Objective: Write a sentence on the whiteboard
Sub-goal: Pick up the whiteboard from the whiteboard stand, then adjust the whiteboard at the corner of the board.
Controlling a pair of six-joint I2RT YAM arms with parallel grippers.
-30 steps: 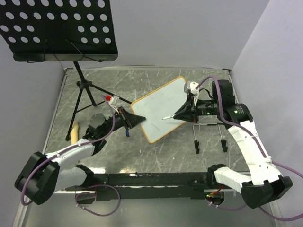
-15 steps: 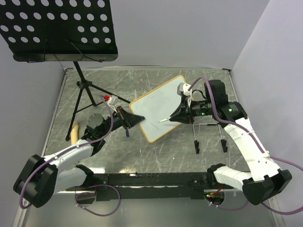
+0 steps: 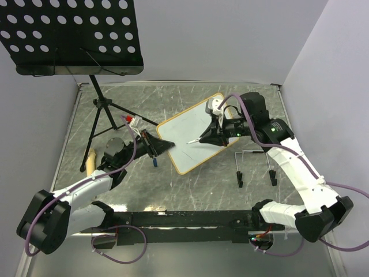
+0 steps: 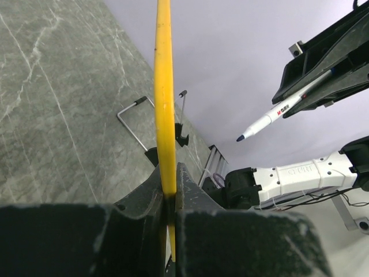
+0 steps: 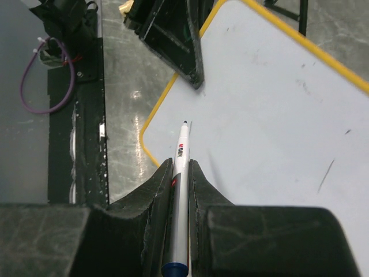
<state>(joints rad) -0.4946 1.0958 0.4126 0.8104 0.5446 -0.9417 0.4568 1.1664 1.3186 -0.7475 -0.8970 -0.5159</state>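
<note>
Whiteboard (image 3: 195, 131) in the top external view lies slanted over the tabletop (image 3: 190, 190). Its long axis runs from lower left to upper right, and its lower left edge is clamped in the left fingers (image 3: 157, 145). The right fingers (image 3: 209, 137) are closed on a marker (image 3: 196, 140) that points left across the face, tip over the board's middle. Contact cannot be told here. No word of the sentence shows.

The left wrist view takes the whiteboard (image 4: 164, 104) edge-on, its yellow rim rising straight out of the shut left fingers (image 4: 154, 190). The marker (image 4: 282, 108) comes in from the right, its tip apart from the rim line with open air between.

The right wrist view looks down the marker (image 5: 180, 153), pinched between the right fingers (image 5: 164, 179). Its tip points at the whiteboard (image 5: 277, 104) near the lower left edge, with the left fingers (image 5: 179, 40) just ahead. By my judgement the tip must close that gap straight along its own axis before any stroke.
</note>
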